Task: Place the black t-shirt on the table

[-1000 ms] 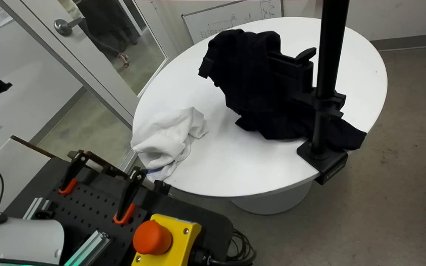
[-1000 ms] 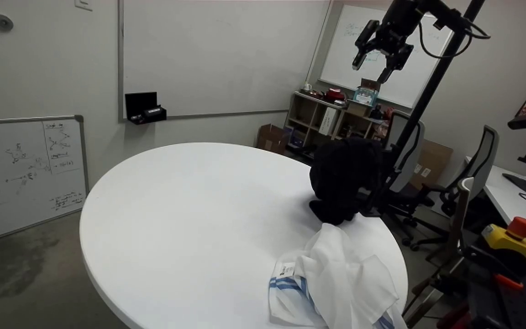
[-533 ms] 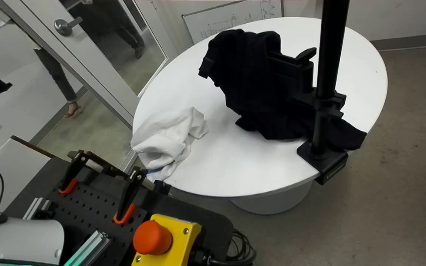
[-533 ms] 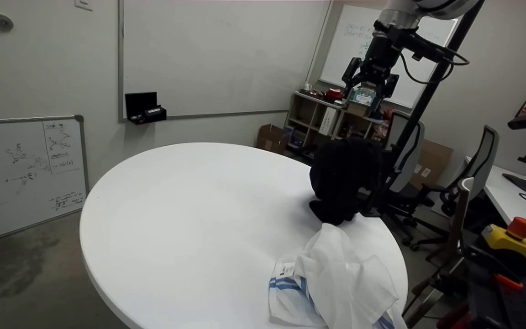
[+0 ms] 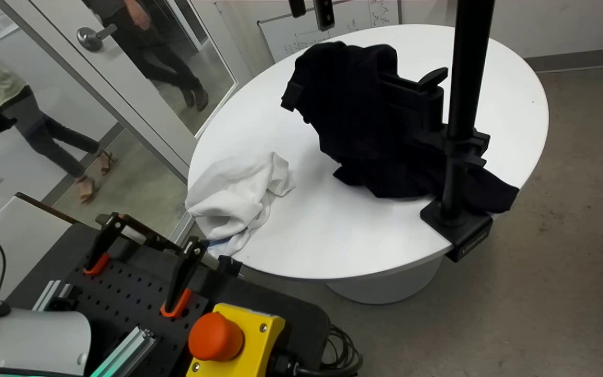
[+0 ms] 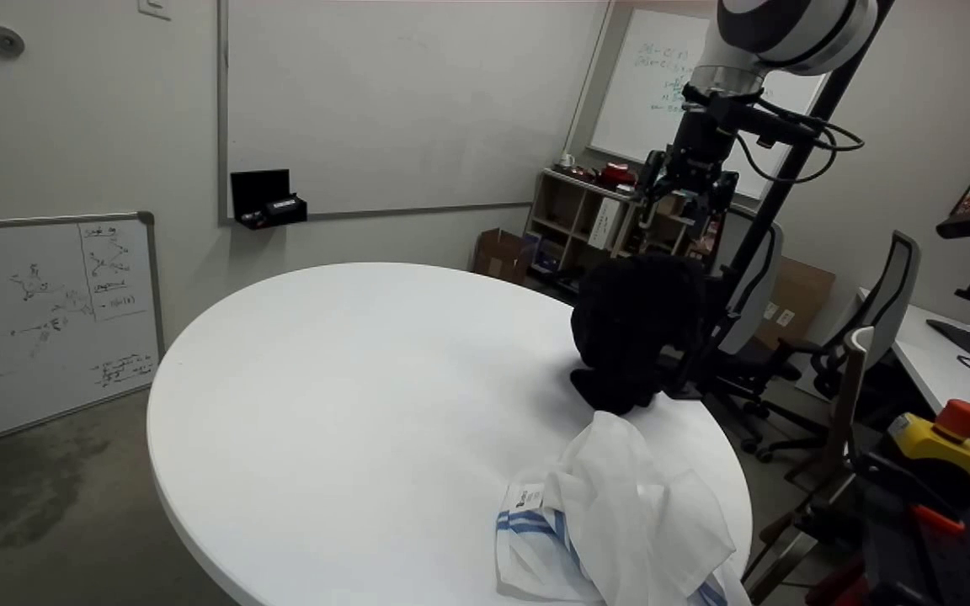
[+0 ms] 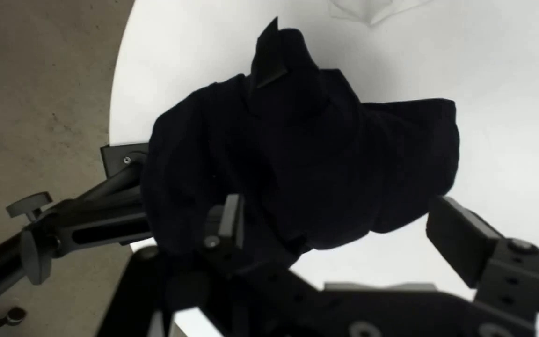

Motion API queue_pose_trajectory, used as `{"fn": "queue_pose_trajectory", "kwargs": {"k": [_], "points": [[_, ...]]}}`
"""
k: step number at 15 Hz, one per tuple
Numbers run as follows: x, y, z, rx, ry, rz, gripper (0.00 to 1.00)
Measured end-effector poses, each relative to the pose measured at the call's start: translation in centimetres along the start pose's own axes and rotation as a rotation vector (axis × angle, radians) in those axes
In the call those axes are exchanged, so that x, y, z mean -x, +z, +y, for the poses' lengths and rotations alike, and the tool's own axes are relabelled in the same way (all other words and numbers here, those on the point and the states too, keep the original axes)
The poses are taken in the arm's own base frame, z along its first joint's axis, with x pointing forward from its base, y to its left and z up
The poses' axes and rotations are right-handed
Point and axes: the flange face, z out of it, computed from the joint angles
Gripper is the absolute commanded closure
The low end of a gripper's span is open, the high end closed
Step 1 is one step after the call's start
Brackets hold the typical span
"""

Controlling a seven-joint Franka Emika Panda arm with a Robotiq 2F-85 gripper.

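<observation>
The black t-shirt (image 5: 348, 104) hangs draped over a black arm on the pole stand, its lower part reaching the white round table (image 5: 333, 241). It is a dark bundle in an exterior view (image 6: 636, 320) and fills the middle of the wrist view (image 7: 321, 150). My gripper (image 5: 312, 13) shows only its fingertips at the top edge of an exterior view. It is above the shirt in an exterior view (image 6: 677, 210). In the wrist view the gripper (image 7: 337, 215) has its fingers wide apart with nothing held between them. The shirt is below the fingers; contact cannot be told.
The black pole (image 5: 469, 78) is clamped at the table edge; its arm and knob (image 7: 38, 252) stick out beside the shirt. A white cloth with blue stripes (image 6: 628, 513) lies crumpled on the table. A yellow box with a red button (image 5: 215, 335) sits on the black cart. People stand behind the glass.
My gripper has come down toward the shirt, and its fingertips have entered the top of an exterior view. The shirt and white cloth have not moved. People behind the glass have shifted.
</observation>
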Motion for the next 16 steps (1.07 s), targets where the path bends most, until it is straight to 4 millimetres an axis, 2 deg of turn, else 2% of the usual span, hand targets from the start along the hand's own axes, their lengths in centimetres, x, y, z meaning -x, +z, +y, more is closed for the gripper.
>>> {"fn": "queue_pose_trajectory", "kwargs": {"k": [4,8,11,12,16], "points": [[0.7,1.9,0.7,0.042,-0.016,-0.029,0.03],[1.4,3.0,1.0,0.074,-0.035,-0.047,0.09],[1.7,3.5,1.2,0.089,-0.044,-0.055,0.26],[1.7,3.6,1.2,0.091,-0.046,-0.057,0.44],[1.8,3.8,1.2,0.094,-0.047,-0.061,0.75]]}}
